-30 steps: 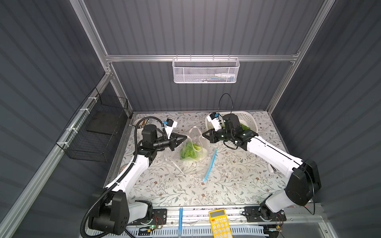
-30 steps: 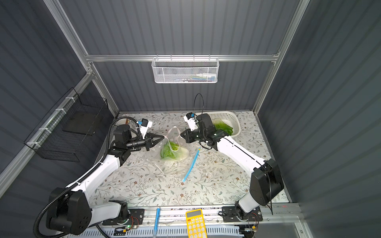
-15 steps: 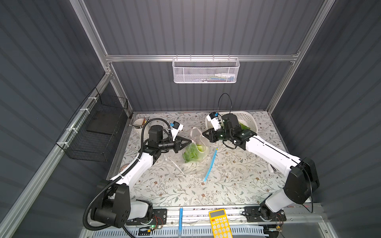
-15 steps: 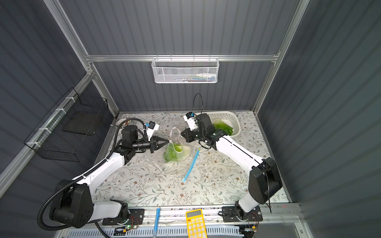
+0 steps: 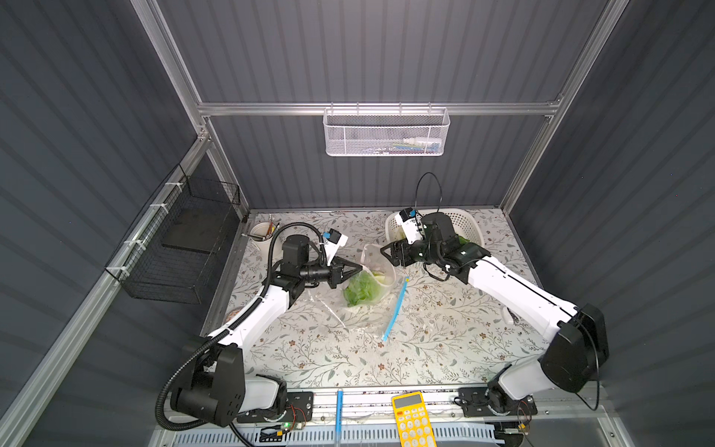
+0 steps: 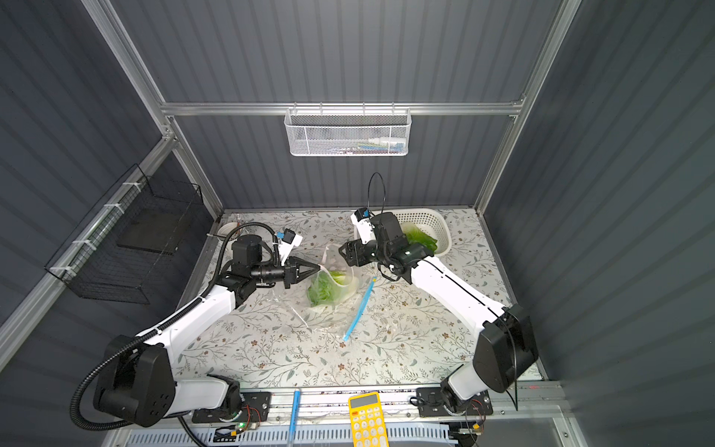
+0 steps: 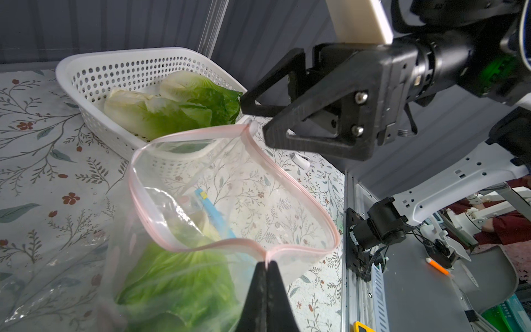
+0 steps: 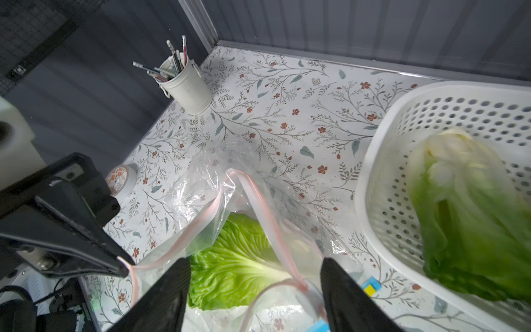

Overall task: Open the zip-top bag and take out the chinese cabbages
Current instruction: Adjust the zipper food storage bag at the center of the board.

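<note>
The clear zip-top bag (image 5: 373,271) (image 6: 333,273) stands on the table's middle with its pink-edged mouth (image 7: 201,138) open. One of the chinese cabbages (image 5: 361,290) (image 6: 321,288) (image 7: 178,276) (image 8: 238,258) lies inside it. My left gripper (image 5: 360,267) (image 6: 318,267) (image 7: 266,263) is shut on the bag's near rim. At the opposite rim my right gripper (image 5: 385,253) (image 6: 342,253) (image 7: 254,122) (image 8: 255,261) stands open, the rim loose between its fingers. Two more cabbages (image 7: 161,112) (image 8: 465,218) (image 6: 419,238) lie in the white basket (image 5: 470,220) (image 7: 66,72) (image 8: 370,172) behind the right arm.
A blue strip (image 5: 394,309) on flat clear plastic lies just right of the bag. A pen cup (image 5: 261,234) (image 8: 186,86) and a tape roll (image 8: 122,179) sit at the back left. A yellow calculator (image 5: 412,418) lies on the front rail.
My right gripper has opened and let go of the bag's far rim. My left gripper, still shut on the near rim, has moved right toward the centre with the bag.
</note>
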Controlling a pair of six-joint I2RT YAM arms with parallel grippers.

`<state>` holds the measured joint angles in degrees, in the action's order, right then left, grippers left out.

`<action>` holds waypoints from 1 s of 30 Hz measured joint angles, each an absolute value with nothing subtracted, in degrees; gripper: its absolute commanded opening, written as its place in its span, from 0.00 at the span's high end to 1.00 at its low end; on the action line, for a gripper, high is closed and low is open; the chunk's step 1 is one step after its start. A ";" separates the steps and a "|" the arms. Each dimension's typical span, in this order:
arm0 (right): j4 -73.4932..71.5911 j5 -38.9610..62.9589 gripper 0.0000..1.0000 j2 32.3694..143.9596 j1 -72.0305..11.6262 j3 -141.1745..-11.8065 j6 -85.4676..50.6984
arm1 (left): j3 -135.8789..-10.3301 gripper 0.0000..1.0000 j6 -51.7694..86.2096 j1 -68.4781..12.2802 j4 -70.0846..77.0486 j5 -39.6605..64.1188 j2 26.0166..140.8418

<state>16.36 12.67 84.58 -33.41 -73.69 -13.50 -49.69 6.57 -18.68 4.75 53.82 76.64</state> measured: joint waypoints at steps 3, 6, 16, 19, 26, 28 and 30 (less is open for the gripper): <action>17.54 10.83 0.24 81.73 -33.41 -73.54 -14.50 | -50.02 1.00 5.93 -19.00 3.77 53.74 76.66; 18.33 9.47 0.23 78.87 -33.54 -72.10 -16.47 | -50.41 1.00 5.23 -19.38 2.87 53.58 76.69; 23.75 6.00 0.22 75.29 -36.01 -63.48 -24.84 | -50.89 1.00 4.08 -19.94 1.48 52.73 77.19; 23.81 6.02 0.22 74.70 -36.42 -61.58 -27.11 | -51.05 1.00 3.81 -20.23 0.95 52.34 77.52; 21.23 6.68 0.27 74.56 -36.84 -59.88 -30.65 | -51.48 1.00 2.92 -21.06 -0.30 52.10 77.54; 20.03 7.38 0.35 74.78 -36.86 -59.88 -31.35 | -51.48 1.00 2.55 -21.28 -0.56 52.10 77.54; 18.85 8.29 0.49 75.46 -36.86 -59.88 -31.70 | -51.51 1.00 2.09 -21.45 -1.04 52.07 77.54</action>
<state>18.85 8.29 75.46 -36.86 -59.88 -31.70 -51.51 2.09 -21.45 -1.04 52.07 77.54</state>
